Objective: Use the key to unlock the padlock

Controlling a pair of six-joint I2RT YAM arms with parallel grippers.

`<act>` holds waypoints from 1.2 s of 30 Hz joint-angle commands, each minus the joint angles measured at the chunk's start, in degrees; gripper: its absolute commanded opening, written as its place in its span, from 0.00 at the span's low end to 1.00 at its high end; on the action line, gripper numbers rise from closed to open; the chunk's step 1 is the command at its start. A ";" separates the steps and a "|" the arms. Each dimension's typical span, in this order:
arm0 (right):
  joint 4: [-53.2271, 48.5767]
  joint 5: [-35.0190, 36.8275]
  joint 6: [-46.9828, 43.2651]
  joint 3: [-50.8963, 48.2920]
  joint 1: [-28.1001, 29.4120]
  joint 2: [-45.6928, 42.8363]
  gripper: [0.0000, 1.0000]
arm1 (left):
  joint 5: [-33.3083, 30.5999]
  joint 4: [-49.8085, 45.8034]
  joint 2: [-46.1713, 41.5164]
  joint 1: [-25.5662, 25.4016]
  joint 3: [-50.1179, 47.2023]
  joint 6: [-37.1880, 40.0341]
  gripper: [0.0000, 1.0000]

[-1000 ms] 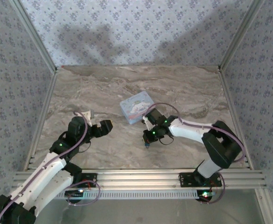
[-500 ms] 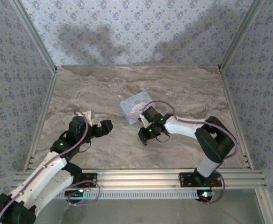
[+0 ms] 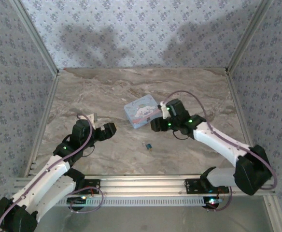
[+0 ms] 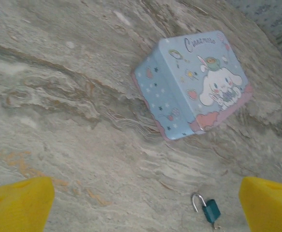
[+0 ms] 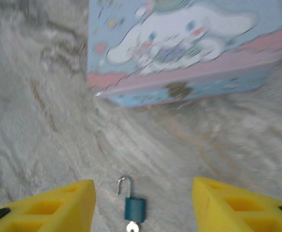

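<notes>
**A:** What is the left gripper doing?

**B:** It is sitting left of centre in the top view, jaws spread wide and gripping nothing.

**A:** And the padlock?

**B:** It is lying loose on the table, lower centre, below the tin. In the right wrist view its long axis is running top to bottom, with the shackle uppermost and the key at the bottom edge.

**A:** Which arm is nearer?

**B:** The right gripper, I judge. It is hovering just above the padlock in frame, its 2 fingers parted and empty.
</notes>
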 commanded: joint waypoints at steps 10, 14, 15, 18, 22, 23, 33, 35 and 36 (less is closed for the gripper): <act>3.23 5.14 -7.09 -11.00 -22.62 -19.22 0.85 | -16.91 -3.61 -1.33 6.07 5.72 9.57 0.98; 6.80 5.56 -7.56 -14.08 -28.42 -20.97 0.96 | -21.73 -1.79 -2.47 7.22 4.47 15.08 0.98; 8.08 5.68 -7.24 -15.29 -29.82 -21.12 0.99 | -23.14 -0.81 -2.68 7.52 3.95 16.47 0.98; 14.51 7.45 -8.67 -20.08 -32.59 -21.31 1.00 | -25.33 3.52 -3.29 8.46 1.12 20.79 0.98; 26.88 12.73 -10.31 -28.32 -33.93 -21.16 1.00 | -25.77 12.57 -3.44 8.85 -5.02 28.13 0.98; 29.98 13.70 -10.88 -29.96 -34.21 -20.68 1.00 | -25.89 15.44 -3.40 9.00 -6.94 29.83 0.98; 58.64 12.33 -14.47 -35.80 -35.95 -5.53 1.00 | -16.47 28.70 5.15 19.14 -12.56 38.14 0.98; 63.74 11.62 -15.56 -36.13 -35.93 -1.75 1.00 | -13.97 33.03 9.02 20.97 -13.20 37.84 0.98; 64.83 11.52 -16.23 -35.69 -36.00 0.02 1.00 | -13.38 35.60 11.39 21.47 -13.31 37.96 0.98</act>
